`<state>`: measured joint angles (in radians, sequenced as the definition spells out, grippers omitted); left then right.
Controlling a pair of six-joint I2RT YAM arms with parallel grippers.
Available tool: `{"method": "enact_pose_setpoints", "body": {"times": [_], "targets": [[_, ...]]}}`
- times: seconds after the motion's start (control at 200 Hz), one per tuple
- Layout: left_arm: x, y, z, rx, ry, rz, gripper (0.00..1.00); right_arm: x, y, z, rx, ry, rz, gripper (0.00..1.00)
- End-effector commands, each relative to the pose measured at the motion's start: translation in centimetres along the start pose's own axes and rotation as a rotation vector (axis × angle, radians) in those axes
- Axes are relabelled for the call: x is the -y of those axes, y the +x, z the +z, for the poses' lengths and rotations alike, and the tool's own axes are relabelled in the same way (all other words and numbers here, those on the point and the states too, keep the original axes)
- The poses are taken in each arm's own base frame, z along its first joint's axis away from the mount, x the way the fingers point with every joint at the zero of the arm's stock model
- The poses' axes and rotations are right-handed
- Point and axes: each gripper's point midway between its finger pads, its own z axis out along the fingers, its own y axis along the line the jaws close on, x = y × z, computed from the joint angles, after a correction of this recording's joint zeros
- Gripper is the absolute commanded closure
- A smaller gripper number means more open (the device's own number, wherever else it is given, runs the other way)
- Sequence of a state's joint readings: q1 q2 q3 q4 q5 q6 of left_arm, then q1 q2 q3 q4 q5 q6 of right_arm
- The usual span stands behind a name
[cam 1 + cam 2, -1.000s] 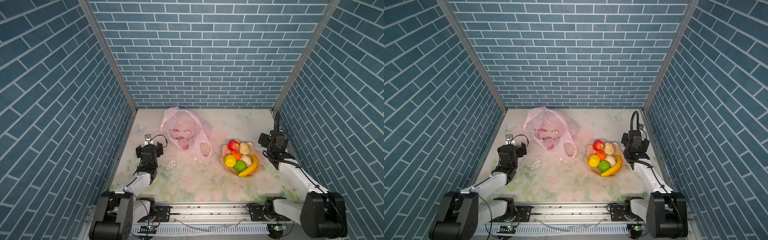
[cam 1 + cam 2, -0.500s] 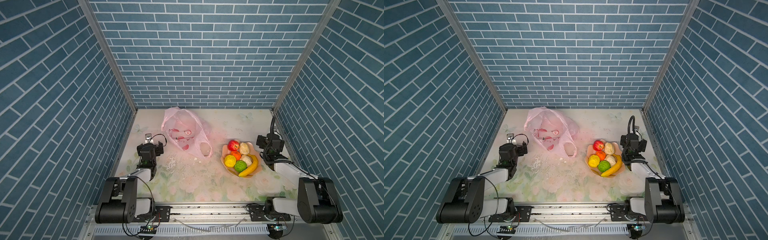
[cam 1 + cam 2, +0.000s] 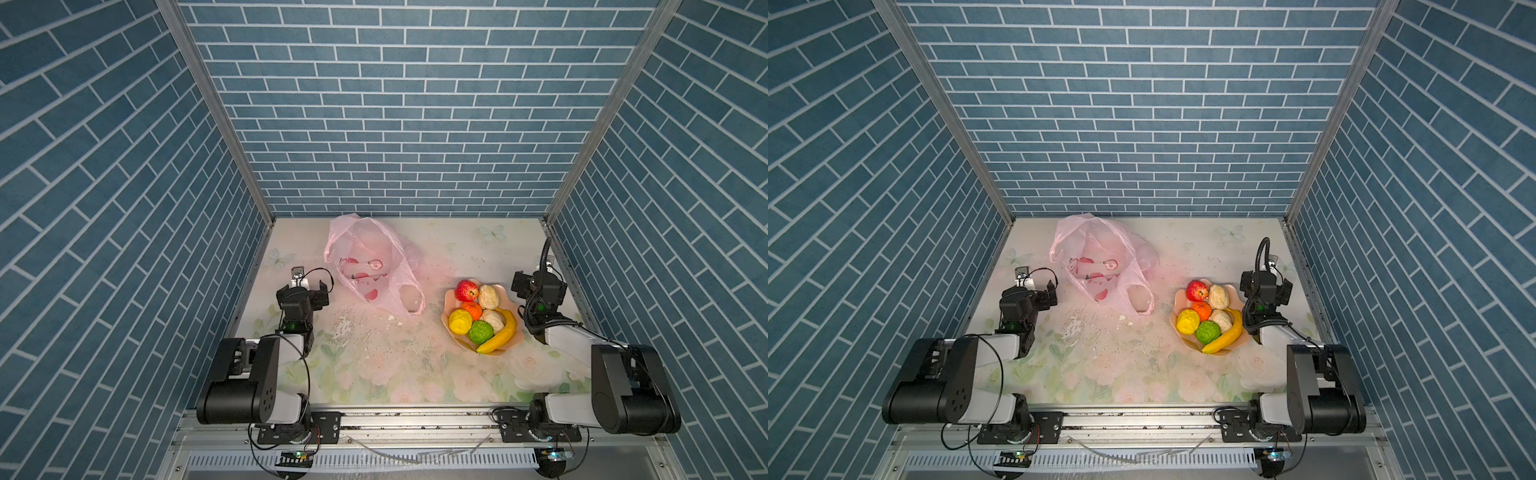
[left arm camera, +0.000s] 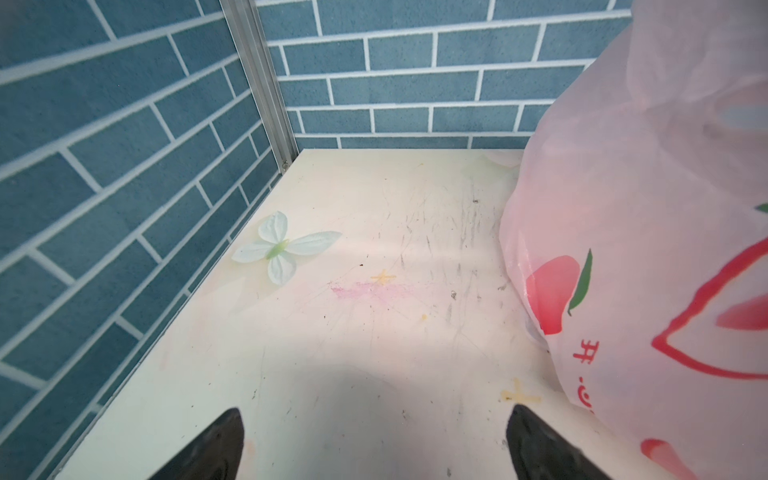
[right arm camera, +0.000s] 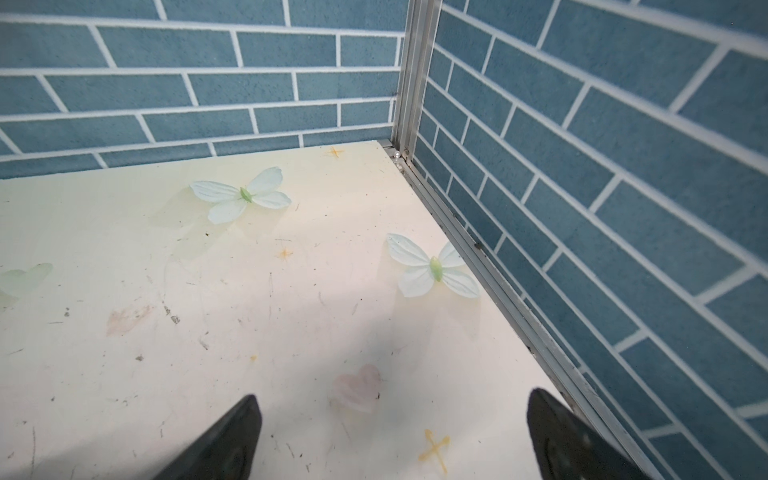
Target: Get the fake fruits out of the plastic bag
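My left tool (image 4: 376,417) stood with its jaws wide apart and empty over the bare desk (image 3: 415,374), just beside the bag (image 3: 370,266). My right tool (image 5: 392,397) was likewise spread apart and empty, just beside the bowl (image 3: 447,300). The toy fruits (image 3: 482,316) all lay heaped in that scalloped peach bowl, well apart from the bag: apple (image 3: 466,290), orange (image 3: 472,309), round yellow fruit (image 3: 460,321), bumpy green ball (image 3: 481,331), two cream lumps (image 3: 488,296), and banana (image 3: 498,336) along the near rim. The bag lay slumped on the desk. It was thin, crinkled, translucent pink film with red printed shapes and two loop handles, and no fruit showed through it. I judged the film light, limp and slippery, best taken at a handle loop or a gathered fold. The fruits looked light and firm. The round ones would roll, so I would grip each across its middle, and the banana at mid-length. I judged the removal complete.
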<state>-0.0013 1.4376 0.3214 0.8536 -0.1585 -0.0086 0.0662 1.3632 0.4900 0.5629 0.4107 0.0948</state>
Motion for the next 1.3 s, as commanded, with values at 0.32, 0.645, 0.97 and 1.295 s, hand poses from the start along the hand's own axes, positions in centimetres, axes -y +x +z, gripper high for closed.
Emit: {"method": "enact_pose_setpoints", "body": {"times": [0.32,0.645,0.97,1.295], "targets": [[0.8,0.0,0.7,0.038,0.046,-0.002,0.01,0.0,0.4,-0.1,0.020,-0.038,-0.017,0.01],[0.8,-0.1,0.7,0.037,0.046,-0.002,0.01,0.5,1.3,0.3,0.024,-0.055,0.036,0.01],[1.7,-0.1,1.1,0.021,0.093,0.020,0.01,0.6,1.9,0.8,0.025,-0.069,0.059,0.01],[1.7,-0.1,1.1,0.019,0.092,0.020,0.01,0.9,2.7,0.8,0.054,-0.072,0.088,0.01]]}}
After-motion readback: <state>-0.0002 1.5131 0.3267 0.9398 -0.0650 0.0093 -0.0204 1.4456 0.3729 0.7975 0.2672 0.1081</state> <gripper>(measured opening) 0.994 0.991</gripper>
